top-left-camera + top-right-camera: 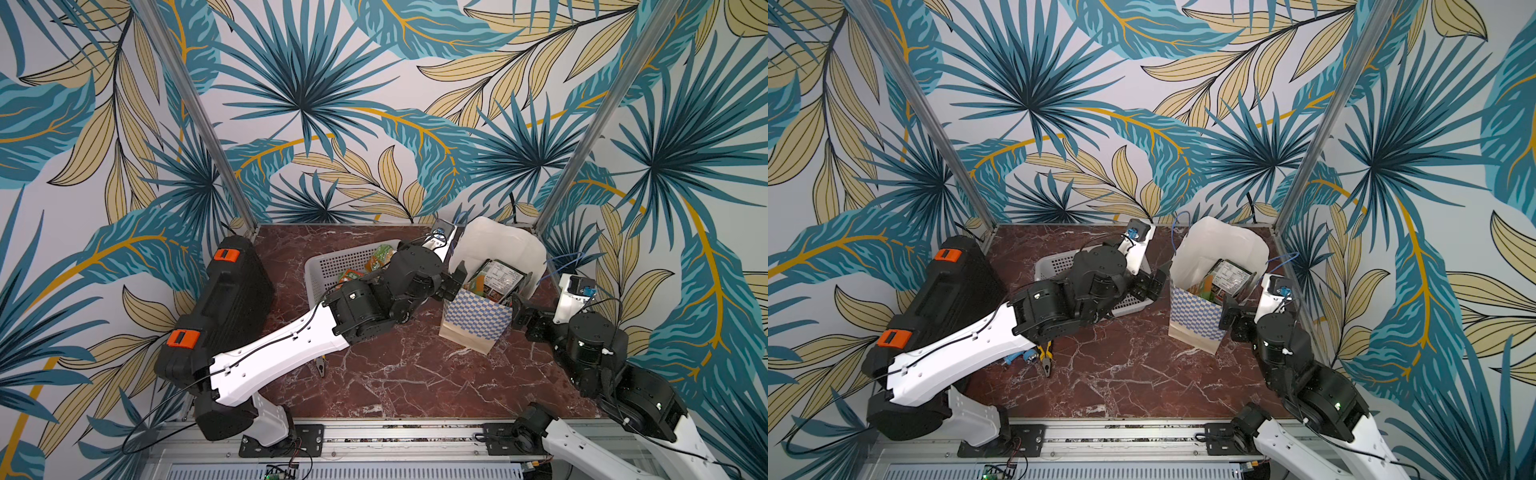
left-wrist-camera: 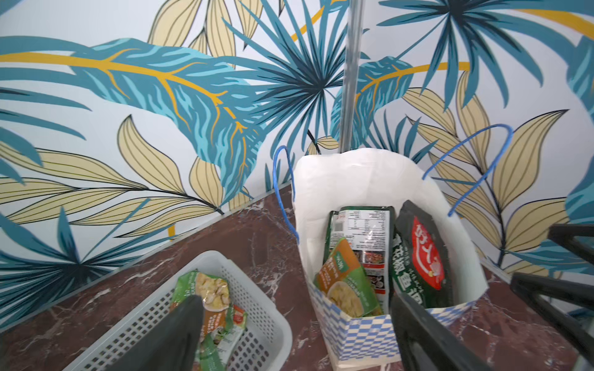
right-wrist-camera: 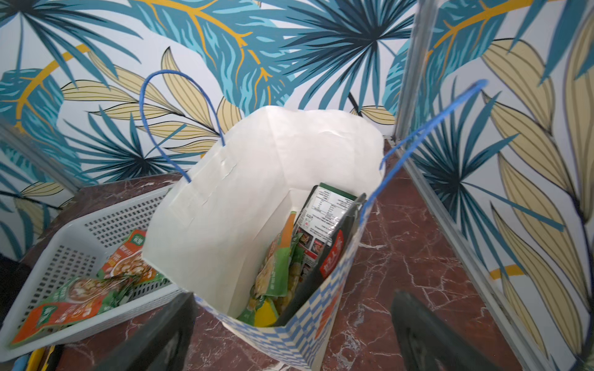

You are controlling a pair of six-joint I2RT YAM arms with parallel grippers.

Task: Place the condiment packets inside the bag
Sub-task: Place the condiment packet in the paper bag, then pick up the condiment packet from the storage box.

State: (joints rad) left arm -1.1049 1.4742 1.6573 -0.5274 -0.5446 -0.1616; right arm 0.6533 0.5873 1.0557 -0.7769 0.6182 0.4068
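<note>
Surface: your tabletop (image 1: 395, 374) is dark red marble pattern with white veins. It carries the bag (image 1: 478, 320), upright, mouth open, white lining showing.
Room: leaf-print wallpaper (image 1: 332, 104) closes in behind the bag and on both its sides. A metal post (image 1: 582, 137) rises just behind the bag.
Bagged: several condiment packets (image 2: 350, 282) stand on edge inside the bag, one dark with a red label.
Outstanding: the remaining packets (image 3: 96, 289) lie in the grey basket (image 1: 328, 266) just beside the bag, on your left arm's side.
Left gripper (image 1: 454, 284): jaws wide, empty, at the bag's rim on the basket side.
Right gripper (image 1: 1234, 316): jaws wide, gripping nothing, the bag's opposite corner between its fingers.
Other items: black case (image 1: 224, 307) with orange latches, left of the basket, well apart from the bag. Yellow-handled pliers (image 1: 1045, 357) lie under your left arm, also well apart from the bag.
</note>
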